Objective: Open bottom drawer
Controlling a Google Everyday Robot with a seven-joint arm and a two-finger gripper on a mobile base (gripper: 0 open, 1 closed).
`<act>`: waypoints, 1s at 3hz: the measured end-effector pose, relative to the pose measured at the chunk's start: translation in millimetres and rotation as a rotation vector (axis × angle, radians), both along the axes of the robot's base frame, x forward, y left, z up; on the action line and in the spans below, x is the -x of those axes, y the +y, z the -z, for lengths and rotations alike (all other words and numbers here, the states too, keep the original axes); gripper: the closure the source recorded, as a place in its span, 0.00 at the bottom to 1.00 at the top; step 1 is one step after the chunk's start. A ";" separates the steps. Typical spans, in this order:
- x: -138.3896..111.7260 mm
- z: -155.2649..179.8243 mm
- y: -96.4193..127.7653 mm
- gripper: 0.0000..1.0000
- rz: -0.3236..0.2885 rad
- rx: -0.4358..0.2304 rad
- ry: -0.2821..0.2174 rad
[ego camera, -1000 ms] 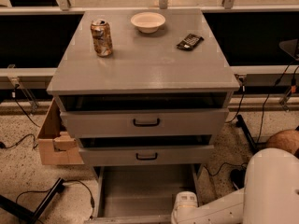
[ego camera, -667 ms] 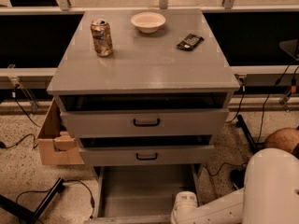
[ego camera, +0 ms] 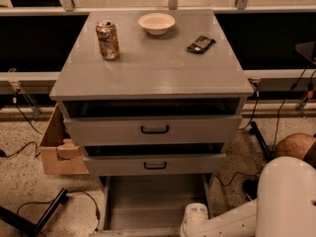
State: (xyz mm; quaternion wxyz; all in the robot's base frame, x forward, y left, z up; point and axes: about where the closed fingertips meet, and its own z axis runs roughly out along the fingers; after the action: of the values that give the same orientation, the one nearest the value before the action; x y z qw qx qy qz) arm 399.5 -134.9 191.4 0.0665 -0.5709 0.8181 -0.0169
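Observation:
The bottom drawer (ego camera: 153, 201) of the grey cabinet stands pulled far out, its plain grey inside showing; its front and handle are cut off by the lower edge of the view. My white arm (ego camera: 232, 221) reaches in from the lower right toward the drawer's front right corner. The gripper itself is below the frame and out of view. Above it, the middle drawer (ego camera: 155, 165) and top drawer (ego camera: 154, 129) are each slightly pulled out, with black bar handles.
On the cabinet top (ego camera: 153, 68) stand a soda can (ego camera: 107, 39), a white bowl (ego camera: 156, 22) and a dark snack packet (ego camera: 200, 44). A cardboard box (ego camera: 57, 147) sits left of the cabinet. Cables lie on the floor on both sides.

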 end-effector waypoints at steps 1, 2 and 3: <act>0.0 0.0 0.0 0.00 0.000 0.000 0.000; 4.4 2.0 -0.3 0.00 -0.007 -0.021 0.014; 38.6 8.1 1.5 0.18 -0.021 -0.063 0.074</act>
State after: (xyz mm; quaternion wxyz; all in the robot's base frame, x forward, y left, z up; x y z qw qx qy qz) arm 360.9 -133.3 183.3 0.0545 -0.5774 0.8141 0.0306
